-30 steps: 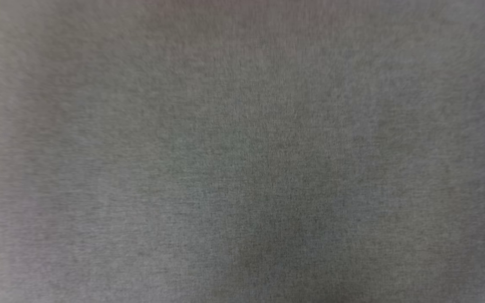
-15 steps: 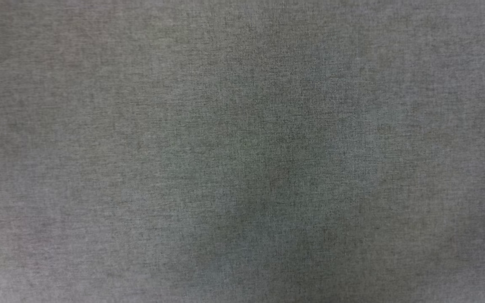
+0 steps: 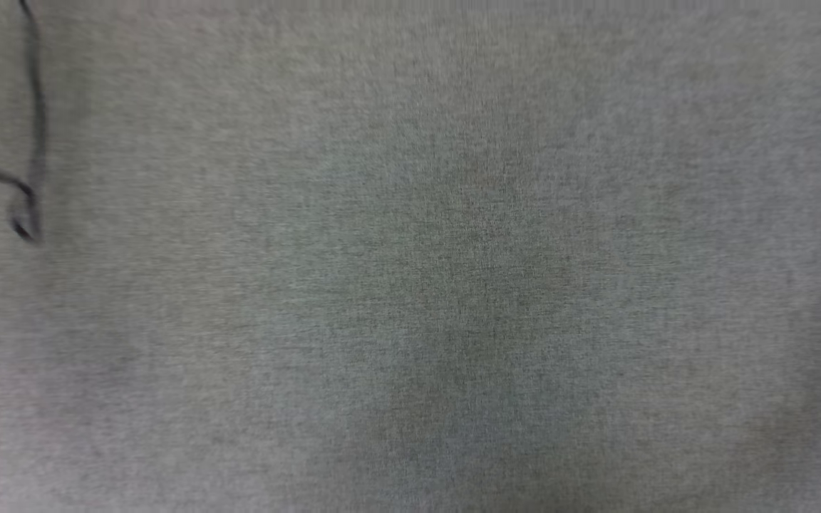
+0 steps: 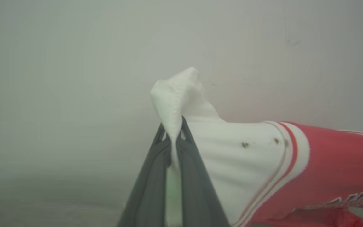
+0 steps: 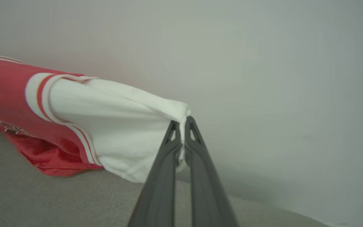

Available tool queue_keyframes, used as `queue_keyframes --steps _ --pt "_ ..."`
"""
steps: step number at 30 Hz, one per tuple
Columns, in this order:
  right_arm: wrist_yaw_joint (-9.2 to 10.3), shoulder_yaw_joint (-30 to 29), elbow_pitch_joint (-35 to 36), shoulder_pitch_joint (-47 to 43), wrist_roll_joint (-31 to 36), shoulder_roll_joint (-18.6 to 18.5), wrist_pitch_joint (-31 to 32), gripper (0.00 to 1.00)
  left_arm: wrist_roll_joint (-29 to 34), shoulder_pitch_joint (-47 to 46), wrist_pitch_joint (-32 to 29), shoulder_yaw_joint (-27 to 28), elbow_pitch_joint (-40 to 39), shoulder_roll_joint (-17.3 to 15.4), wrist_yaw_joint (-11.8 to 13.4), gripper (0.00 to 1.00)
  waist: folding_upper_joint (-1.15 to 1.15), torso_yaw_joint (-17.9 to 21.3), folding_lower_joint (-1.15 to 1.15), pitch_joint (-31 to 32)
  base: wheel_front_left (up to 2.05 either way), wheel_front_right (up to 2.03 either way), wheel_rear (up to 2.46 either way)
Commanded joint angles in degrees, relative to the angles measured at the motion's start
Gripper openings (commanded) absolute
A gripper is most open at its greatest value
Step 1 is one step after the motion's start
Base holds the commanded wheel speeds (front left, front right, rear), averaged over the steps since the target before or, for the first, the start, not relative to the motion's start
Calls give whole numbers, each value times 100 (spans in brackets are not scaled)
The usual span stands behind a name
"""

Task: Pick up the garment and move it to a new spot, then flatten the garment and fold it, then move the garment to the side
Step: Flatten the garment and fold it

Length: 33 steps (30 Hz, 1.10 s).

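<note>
Left wrist view and right wrist view: the move to a new spot is judged underway; a taut, level lowering is called for next. The left gripper (image 4: 173,132) is clamped on one white sleeve (image 4: 225,148), the right gripper (image 5: 182,124) on the other. The red body of the garment (image 4: 332,157) is stretched away from each claw, sagging to the grey surface (image 5: 27,198).

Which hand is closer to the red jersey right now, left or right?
Neither, both touch it. The left hand is shut on one white sleeve of the jersey; the right hand is shut on the other sleeve.
</note>
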<state>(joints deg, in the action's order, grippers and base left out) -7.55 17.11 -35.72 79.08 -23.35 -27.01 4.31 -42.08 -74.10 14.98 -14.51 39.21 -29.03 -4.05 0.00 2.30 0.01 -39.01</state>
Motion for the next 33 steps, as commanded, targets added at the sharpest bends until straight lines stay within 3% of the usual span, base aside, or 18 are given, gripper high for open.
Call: queue_keyframes --steps 1,8,19,27,33 --pt "12 -43 184 -637 -152 -189 -68 0 33 687 26 239 -231 97 -14 0 0 -127 -1 515 0 0 0" --pt "13 -618 1261 -3268 -360 -305 114 0 255 3299 28 872 -1385 470 151 0 0 -173 -1 1496 0 0 0" --pt "12 -2198 3322 -7019 150 800 1163 0 404 6626 -145 970 -3019 830 833 0 0 -148 -1 2768 0 0 0" --pt "11 -2548 3952 -8605 320 1501 1723 0 371 8006 -581 748 -3482 947 1195 0 0 -131 -1 3329 0 0 0" --pt "10 -2537 3758 -9631 362 1765 1842 0 388 8770 -817 500 -3411 1051 1360 0 0 -192 -1 3706 0 0 0"
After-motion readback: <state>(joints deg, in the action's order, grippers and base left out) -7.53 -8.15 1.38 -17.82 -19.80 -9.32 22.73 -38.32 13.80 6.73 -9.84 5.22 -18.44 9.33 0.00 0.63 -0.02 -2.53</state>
